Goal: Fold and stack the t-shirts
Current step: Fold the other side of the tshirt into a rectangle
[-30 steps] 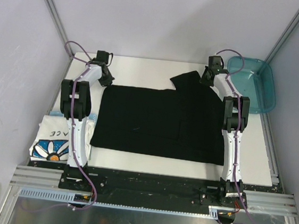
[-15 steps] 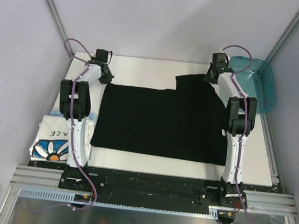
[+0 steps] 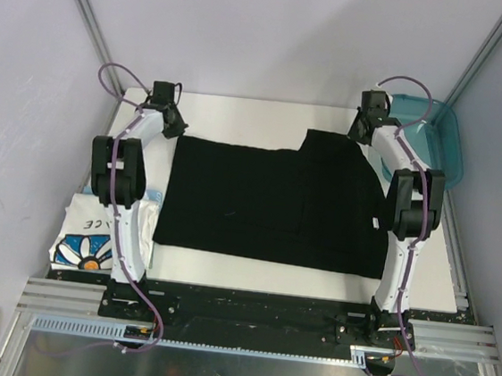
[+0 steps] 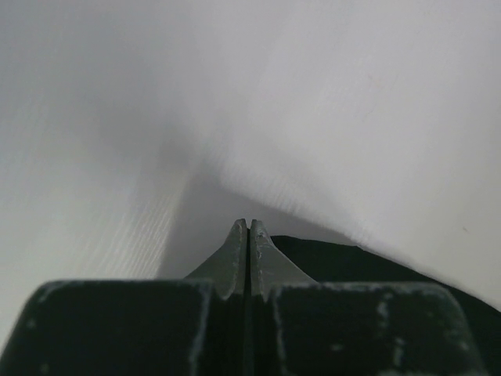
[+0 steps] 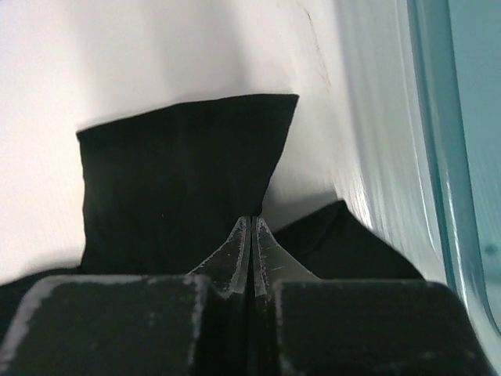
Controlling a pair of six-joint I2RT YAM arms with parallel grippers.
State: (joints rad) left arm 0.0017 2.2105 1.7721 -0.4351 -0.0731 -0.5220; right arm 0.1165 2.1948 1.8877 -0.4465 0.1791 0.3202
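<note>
Black tee (image 3: 268, 199): lies spread across the middle of the worktop (image 3: 241, 115), mostly flat. One sleeve juts toward the far edge on the right side. It looks laid out for folding, which judging by its folded-in near side has begun.

White tee (image 3: 92, 243): sits at the near left corner, partly under the left arm and right beside the spread shirt. It appears already bundled or folded, probably waiting as the base or top of the stack.

Left hand (image 4: 248, 231): fingers pressed together at the far left corner of the black tee. The cloth edge shows just beside the tips, but whether any fabric is nipped cannot be told.

Right hand (image 5: 250, 223): fingers closed, with the tips meeting the black cloth where the sleeve (image 5: 180, 164) joins the body. It seems to pinch that spot, likely to tension and square the far edge.

Pairing: one hand at each far corner suits pulling the shirt flat, or lifting that edge for a fold.

Bin (image 3: 444, 150): teal, just beside the right hand, so a wide swing risks clipping it.
</note>
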